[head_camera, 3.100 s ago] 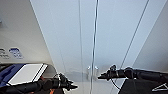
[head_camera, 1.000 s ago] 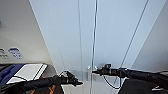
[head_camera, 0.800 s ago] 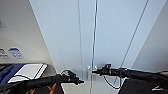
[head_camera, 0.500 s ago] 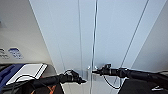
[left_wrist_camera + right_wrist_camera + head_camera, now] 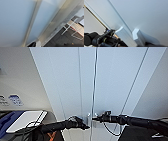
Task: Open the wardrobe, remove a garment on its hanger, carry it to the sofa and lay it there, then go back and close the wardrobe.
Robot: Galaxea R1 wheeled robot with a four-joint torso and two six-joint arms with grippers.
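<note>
The tall white wardrobe (image 5: pixel 112 84) is shut. Both grippers, left (image 5: pixel 83 125) and right (image 5: pixel 96 118), reach its handles (image 5: pixel 137 35); their grip can't be told.

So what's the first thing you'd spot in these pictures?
The tall white wardrobe fills the middle of the head view, its two doors meeting at a thin seam. Two black arms reach in from below, the left end effector and right end effector close to the small white handles at that seam.

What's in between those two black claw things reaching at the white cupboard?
In the head view, between the left tool and the right tool lie the wardrobe's two small white handles and the seam where its closed doors meet.
</note>
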